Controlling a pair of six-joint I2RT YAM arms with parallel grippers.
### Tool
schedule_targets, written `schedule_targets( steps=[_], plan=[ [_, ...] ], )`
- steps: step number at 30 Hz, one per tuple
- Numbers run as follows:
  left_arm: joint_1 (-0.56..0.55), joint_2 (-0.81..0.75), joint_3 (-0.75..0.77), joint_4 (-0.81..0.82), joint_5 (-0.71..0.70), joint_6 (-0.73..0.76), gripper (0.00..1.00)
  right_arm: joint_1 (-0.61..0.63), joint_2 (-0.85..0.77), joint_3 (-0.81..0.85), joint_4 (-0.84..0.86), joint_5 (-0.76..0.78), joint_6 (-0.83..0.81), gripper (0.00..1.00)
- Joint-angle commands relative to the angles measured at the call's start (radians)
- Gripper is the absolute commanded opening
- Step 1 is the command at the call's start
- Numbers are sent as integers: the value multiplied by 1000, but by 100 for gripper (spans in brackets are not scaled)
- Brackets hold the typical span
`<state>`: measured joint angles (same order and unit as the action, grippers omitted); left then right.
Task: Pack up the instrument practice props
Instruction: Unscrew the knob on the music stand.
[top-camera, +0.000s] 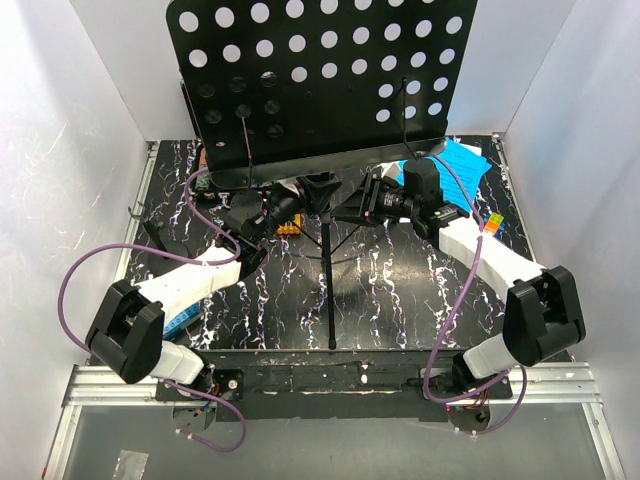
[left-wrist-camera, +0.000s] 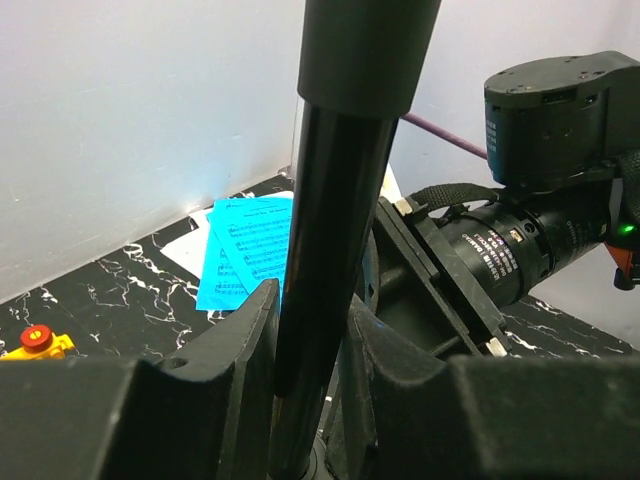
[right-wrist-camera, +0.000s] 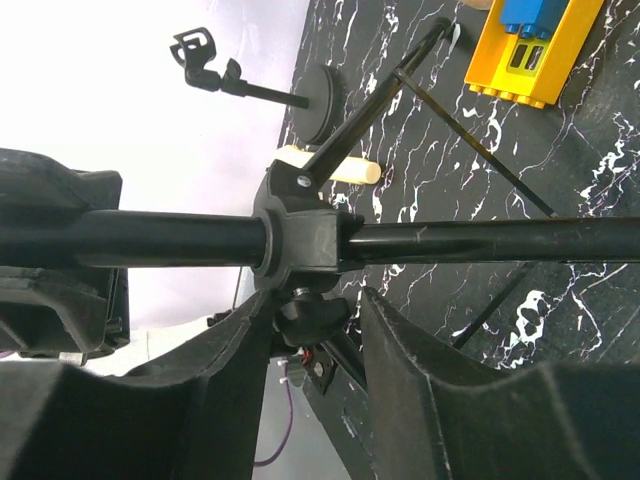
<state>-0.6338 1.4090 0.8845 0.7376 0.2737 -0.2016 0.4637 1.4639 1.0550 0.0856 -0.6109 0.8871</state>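
Two grippers meet on the black music stand (top-camera: 320, 70), which stands upright with its legs spread. The left gripper (left-wrist-camera: 310, 320) is clenched on the stand's pole, apparently to steady it. The right gripper (right-wrist-camera: 320, 335), jaws apart, straddles the collar knob (right-wrist-camera: 310, 318), probably to loosen it for folding. Blue sheet-music pages (top-camera: 462, 160) lie just right of the stand.

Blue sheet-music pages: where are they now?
In the top external view the blue sheet-music pages lie at the far right of the black marbled table, by the lower right corner of the black hole-punched music stand desk.
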Motion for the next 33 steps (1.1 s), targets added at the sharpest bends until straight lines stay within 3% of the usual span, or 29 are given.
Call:
schedule_targets(
  steps=[1,9,15,18,23,33],
  plan=[
    [-21,-33,-38,-52,102,-151,0,10,12,53,-14,-7,-50,45],
    [-21,-36,-65,-44,111,-176,0,10,33,74,-23,11,-54,39],
    [-21,-54,-74,-70,122,-177,0,20,42,108,-73,69,-137,17],
    [-20,-67,-84,-75,117,-177,0,23,42,112,-84,105,-186,1],
    [-20,-76,-91,-95,111,-179,0,30,16,88,-121,195,-290,1],
    [-20,-65,-81,-142,82,-159,0,44,-73,-78,74,390,-476,1]
  ],
)
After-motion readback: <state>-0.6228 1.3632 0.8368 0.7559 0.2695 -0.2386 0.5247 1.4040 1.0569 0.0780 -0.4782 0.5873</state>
